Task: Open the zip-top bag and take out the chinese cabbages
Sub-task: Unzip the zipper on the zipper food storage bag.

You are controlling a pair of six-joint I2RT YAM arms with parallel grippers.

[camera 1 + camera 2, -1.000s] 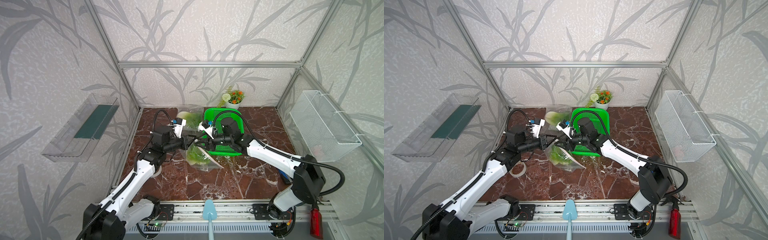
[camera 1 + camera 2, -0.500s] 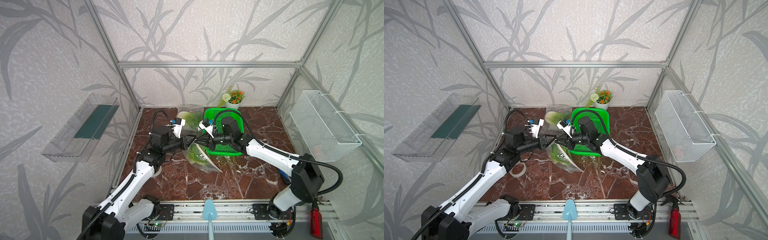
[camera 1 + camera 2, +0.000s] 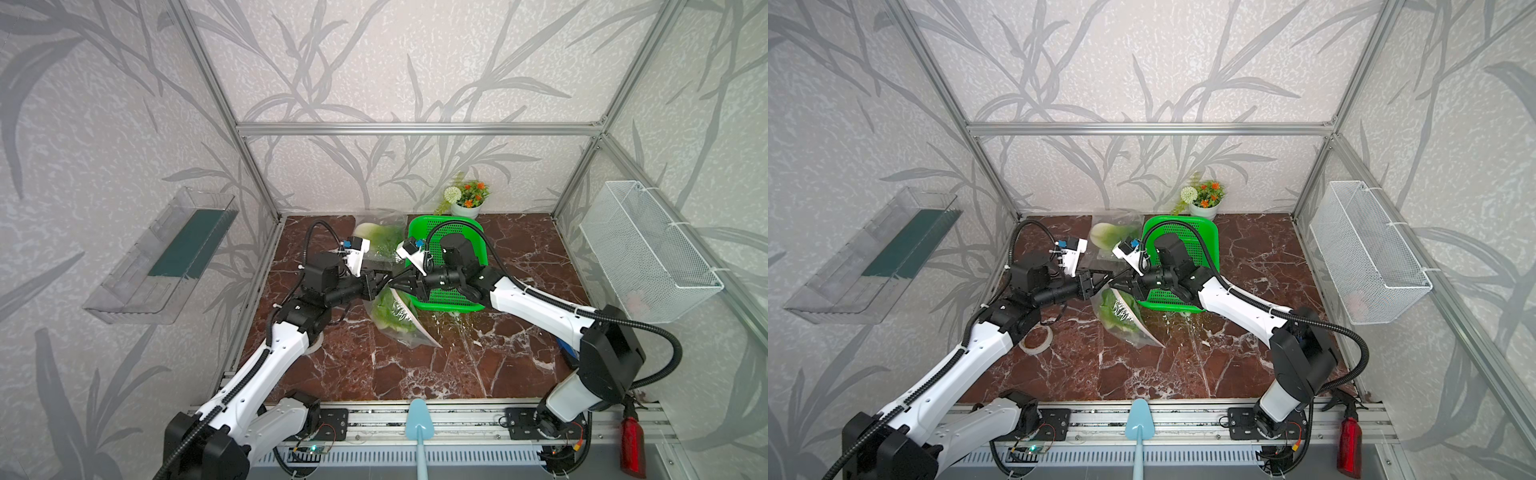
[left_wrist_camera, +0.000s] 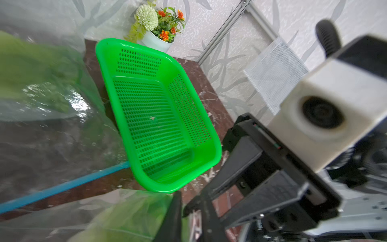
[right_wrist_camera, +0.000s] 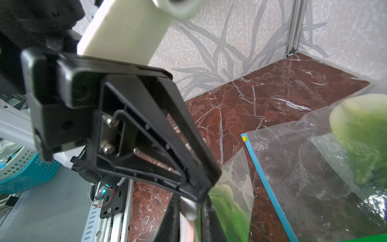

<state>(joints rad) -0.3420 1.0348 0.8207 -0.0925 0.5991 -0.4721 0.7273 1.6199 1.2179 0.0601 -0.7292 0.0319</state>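
My two grippers meet tip to tip above the marble floor, left of the green basket (image 3: 449,306). The right gripper (image 3: 395,285) (image 5: 189,222) is shut on the top edge of a clear zip-top bag (image 3: 397,322) (image 3: 1121,318), which hangs below with a chinese cabbage (image 3: 388,313) (image 5: 228,205) inside. The left gripper (image 3: 380,282) (image 4: 189,222) stands narrowly open at the same edge. A second bag (image 3: 376,237) with a blue zip strip (image 5: 261,178) lies at the back. It holds the other cabbage (image 3: 1106,235) (image 5: 360,136).
The green basket (image 4: 150,117) holds nothing. A flower pot (image 3: 465,201) stands behind it. A tape roll (image 3: 1036,340) lies under my left arm. A wire basket (image 3: 648,253) hangs on the right wall and a clear shelf (image 3: 166,257) on the left. A blue handle (image 3: 417,428) sticks in at the front.
The right gripper has closed onto the bag's top edge. The left gripper, shut before, has parted its fingers. The bag hangs in nearly the same place.
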